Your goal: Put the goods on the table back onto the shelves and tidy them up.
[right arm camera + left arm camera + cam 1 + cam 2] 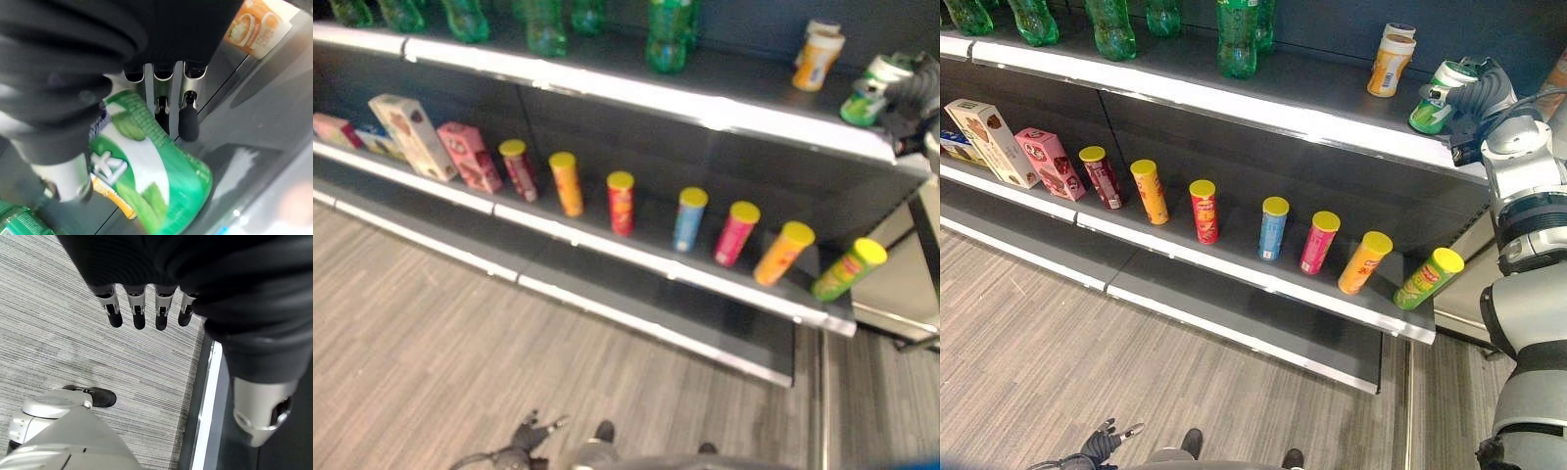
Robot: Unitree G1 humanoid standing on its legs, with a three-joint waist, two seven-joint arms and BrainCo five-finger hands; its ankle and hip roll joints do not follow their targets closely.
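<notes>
A green and white tub (1433,102) is tilted over the right end of the upper shelf (1263,108). My right hand (1487,86) is opening on it, and in the right wrist view the thumb and fingers (188,122) wrap round the tub (151,176). An orange and white tub (1391,61) stands just to its left on the same shelf. My left hand (1102,443) hangs low over the floor, its fingers (139,313) straight and holding nothing.
Several green bottles (1239,39) stand along the upper shelf. On the middle shelf (1234,264) is a row of yellow-lidded tube cans (1273,227), the rightmost (1427,279) leaning, with boxes (1048,162) at the left. A pale surface (901,284) adjoins the shelf's right end.
</notes>
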